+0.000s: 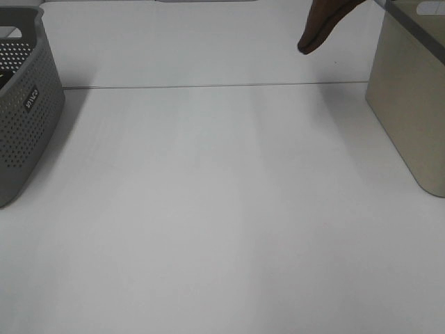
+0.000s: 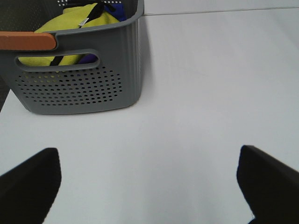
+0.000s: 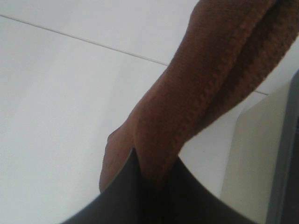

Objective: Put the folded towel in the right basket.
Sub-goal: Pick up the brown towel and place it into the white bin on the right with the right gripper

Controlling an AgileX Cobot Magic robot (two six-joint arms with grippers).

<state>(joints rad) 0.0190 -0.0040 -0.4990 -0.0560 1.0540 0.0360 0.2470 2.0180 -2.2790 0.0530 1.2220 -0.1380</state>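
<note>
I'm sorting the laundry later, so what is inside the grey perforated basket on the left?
The grey basket holds crumpled yellow-green fabric, a black strap and a blue-purple item. Its wall hides whatever lies lower down.

The left end effector [image 2: 148, 186] holds its dark fingers [image 2: 28, 186] spread wide apart; the right end effector [image 3: 156, 184] is clamped on a brown folded towel [image 3: 219, 70].

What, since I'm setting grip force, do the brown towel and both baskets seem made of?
The towel: soft woven or knitted cloth, matte; the surface looks smooth and blurred up close. The grey basket: probably moulded plastic, matte; regular holes, formed handle slot. The beige basket: likely smooth plastic; plain dull walls, so less certain.
</note>
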